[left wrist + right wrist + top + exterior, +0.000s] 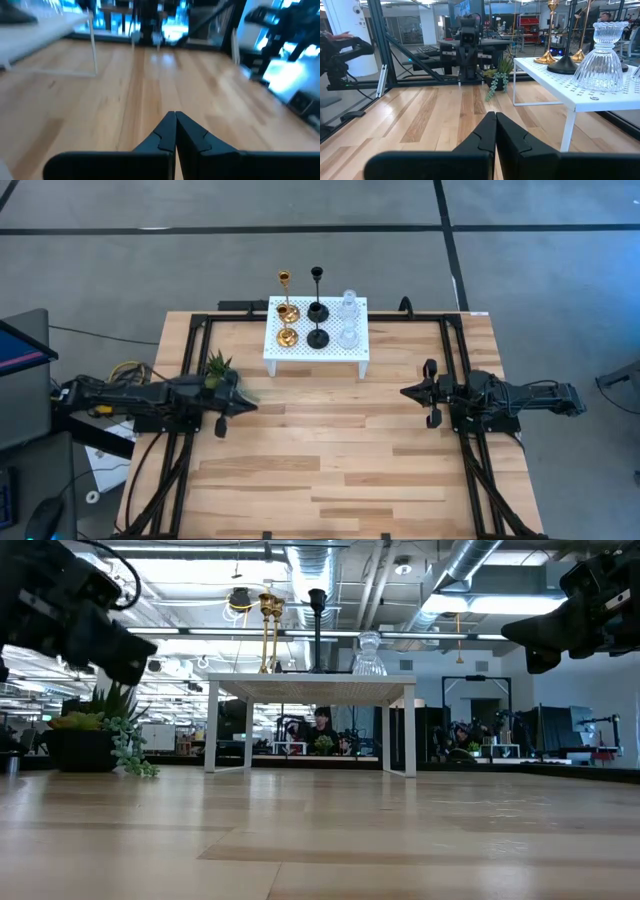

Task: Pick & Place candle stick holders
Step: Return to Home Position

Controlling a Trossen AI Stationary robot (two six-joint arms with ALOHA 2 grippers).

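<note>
Over the wooden table (pixel 330 470) the left gripper (pixel 250 405) and right gripper (pixel 406 392) are hovering with fingers pressed together on nothing, while the candle stick holders (pixel 317 338), seemingly all six, are standing on the white shelf (pixel 332 353) well beyond both, leaving nothing to place.

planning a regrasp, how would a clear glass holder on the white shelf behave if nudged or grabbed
The glass holder looks smooth and hard: probably slippery, likely breakable. Its wide flared base suggests it would slide on the white shelf rather than tip.
</note>
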